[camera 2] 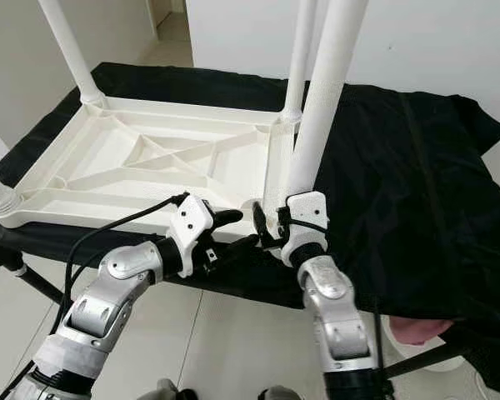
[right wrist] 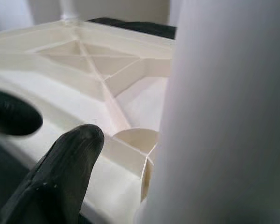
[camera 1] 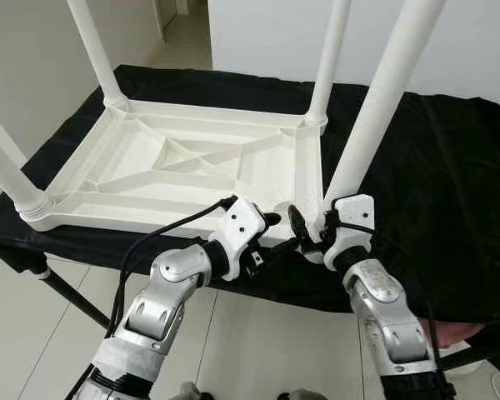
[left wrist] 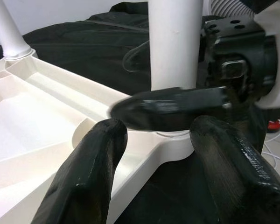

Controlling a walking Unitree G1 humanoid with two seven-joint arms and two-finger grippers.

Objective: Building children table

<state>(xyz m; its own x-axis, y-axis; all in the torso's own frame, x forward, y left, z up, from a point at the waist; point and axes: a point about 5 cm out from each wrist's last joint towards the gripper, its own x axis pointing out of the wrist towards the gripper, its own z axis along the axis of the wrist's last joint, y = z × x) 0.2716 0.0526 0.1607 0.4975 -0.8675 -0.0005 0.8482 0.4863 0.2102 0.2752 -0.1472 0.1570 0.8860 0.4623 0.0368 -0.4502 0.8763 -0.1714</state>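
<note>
Two grippers meet at the near right corner of an upturned white children's table. The right gripper is open around the base of the near right leg, one black finger crossing in front of the white tube just above its socket, as the left wrist view shows; the right wrist view has the leg close against the camera with one finger beside it. The left gripper hovers just beside that corner, at the tabletop's near edge, its two fingers spread apart with nothing between them, pointing toward the leg and the right gripper.

The tabletop lies underside up, its ribbed bracing crossing in an X, on a black cloth draped over a stand. Four white legs point upward: the near right one, a far right leg just behind it, a far left leg, and a near left leg seated in a ribbed collar at its corner. A black cable runs from the left wrist down along the silver arm. Pale floor tiles show beneath the stand.
</note>
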